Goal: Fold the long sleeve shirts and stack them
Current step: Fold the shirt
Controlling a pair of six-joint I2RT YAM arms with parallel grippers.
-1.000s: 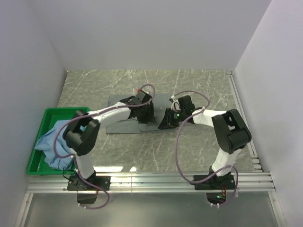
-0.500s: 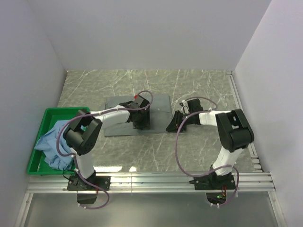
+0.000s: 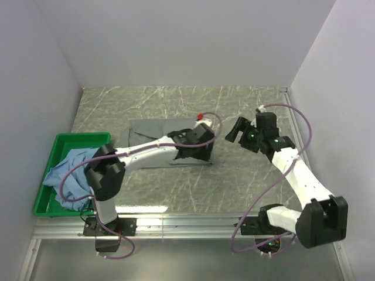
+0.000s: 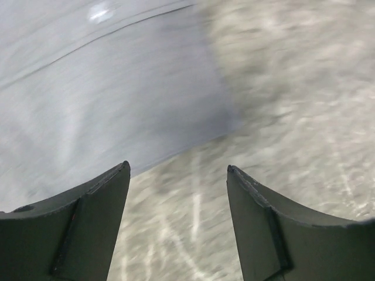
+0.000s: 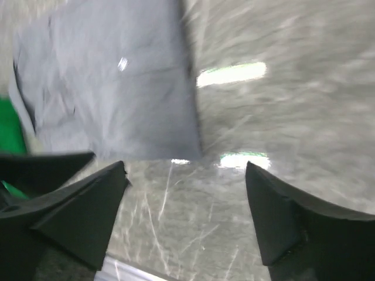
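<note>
A muted grey-green long sleeve shirt [image 3: 153, 132] lies folded flat as a rectangle mid-table. My left gripper [image 3: 199, 153] hovers at its right near corner, open and empty. The left wrist view shows the shirt [image 4: 111, 93] at upper left and bare table between the fingers of the left gripper [image 4: 176, 170]. My right gripper [image 3: 233, 133] is raised to the right of the shirt, open and empty. In the right wrist view the shirt [image 5: 111, 88] lies beyond the right gripper [image 5: 184, 167]. A light blue shirt [image 3: 69, 172] sits crumpled in the bin.
The green plastic bin [image 3: 61, 140] stands at the left table edge, with the blue cloth lying inside it. White walls close in the left, back and right. A metal rail [image 3: 187, 225] runs along the near edge by the arm bases.
Both grippers have opened. The right arm swung up and away to the right of the grey-green shirt. The left gripper slid right to the shirt's right edge, and the shirt now lies flat.
</note>
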